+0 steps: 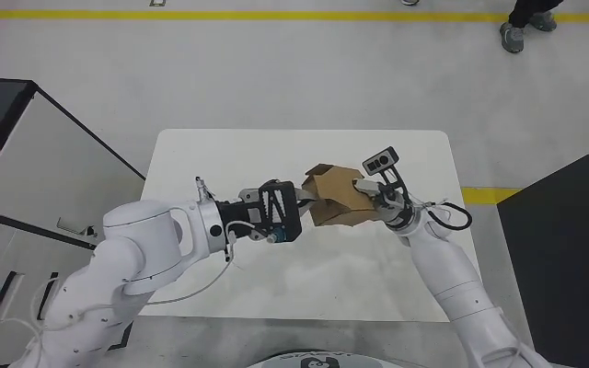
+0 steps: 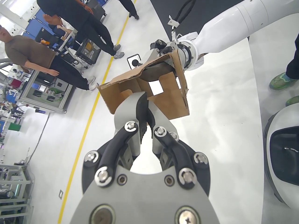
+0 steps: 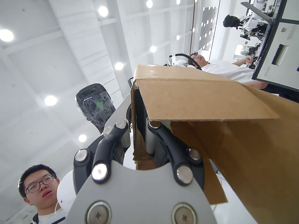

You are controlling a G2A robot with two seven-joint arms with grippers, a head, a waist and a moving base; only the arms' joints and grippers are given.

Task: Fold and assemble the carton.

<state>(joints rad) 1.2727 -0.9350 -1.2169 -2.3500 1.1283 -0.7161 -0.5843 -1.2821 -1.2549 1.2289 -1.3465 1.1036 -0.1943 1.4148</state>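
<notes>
**Carton gripped at its right end, approx mid-table**

L arm comes in over the table's near-left corner and lies across its left half. L claw ends up about mid-table, at the left end of the carton. In L wrist view the L claw is clenched. Its fingers are nearly together w/ nothing btwn the black pads. Only a thin gap is left, and no cardboard is in it.

Carton is brown, part-folded and not closed up. It sits just right of table centre, nearer the far edge than the near one. Flaps stick out at angles, and the top one slants upward. L wrist view looks into the open inside, where a small square opening shows white through it. Only the R claw grips the carton. Can't tell if the underside touches the table.

R claw is at the carton's right end, w/ the R arm running back over the table's near-right corner. In L wrist view the R claw sits on the carton's far side, up against its top corner. In R wrist view the R claw is clamped on a cardboard wall standing edge-on btwn its fingers. One finger is inside the carton, the other outside, and the gap is no wider than the board. A folded flap juts out above the claw.
</notes>
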